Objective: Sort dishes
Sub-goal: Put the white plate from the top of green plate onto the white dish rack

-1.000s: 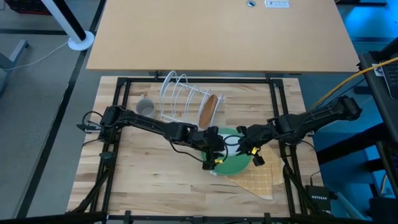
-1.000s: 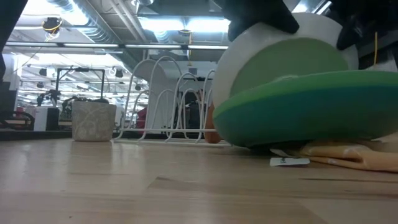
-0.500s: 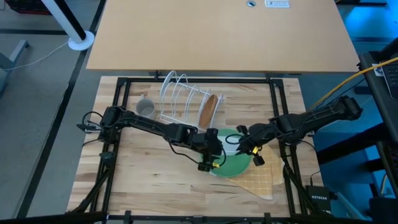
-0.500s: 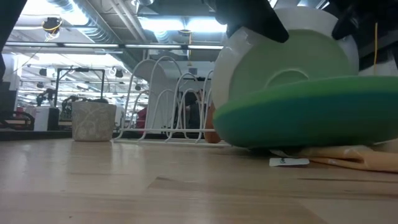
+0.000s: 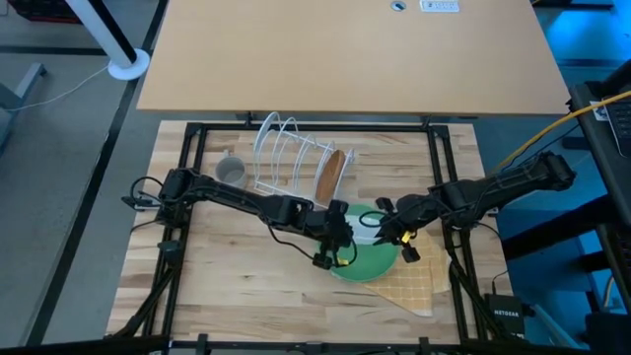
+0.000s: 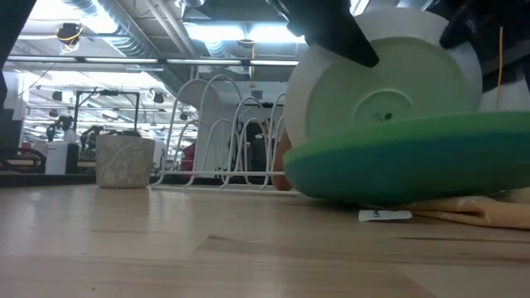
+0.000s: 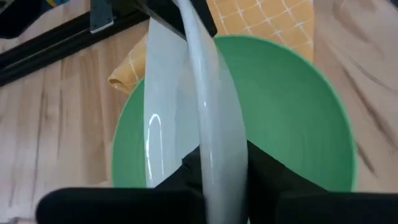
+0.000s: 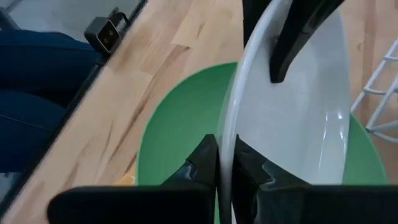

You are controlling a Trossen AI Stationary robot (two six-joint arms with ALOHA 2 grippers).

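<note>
A pale light green plate (image 6: 389,91) stands on edge over a teal plate (image 5: 370,261) that lies flat on the yellow checked cloth (image 5: 409,288). My left gripper (image 7: 221,155) is shut on the pale plate's left rim. My right gripper (image 8: 225,146) is shut on its right rim. The pale plate's lower edge is hidden behind the teal plate's rim (image 6: 414,157). A brown plate (image 5: 332,173) stands on edge in the white wire rack (image 5: 286,153). A small grey mug (image 5: 231,170) stands on the table left of the rack. My left gripper pinches the pale plate's rim (image 7: 214,146) between its two fingers (image 7: 267,171), one on each face. It comes slanting down from the table's left. The plate stands nearly upright. My right gripper pinches the opposite rim (image 8: 227,130) between its two fingers (image 8: 202,163), one on each face. It comes slanting down from the table's right.
The rack's free wire slots (image 6: 219,124) stand behind and left of the plates. A black frame (image 5: 197,128) runs round the wooden tabletop. Bare wood (image 5: 246,286) lies near the front left. A small white tag (image 6: 385,215) lies by the cloth.
The pale plate has tipped from a slant to nearly upright over the teal plate, and its underside now faces the table's near edge. My left gripper has rolled about its own line while staying in place. The teal plate has settled a little lower, and the cloth has stayed put.
</note>
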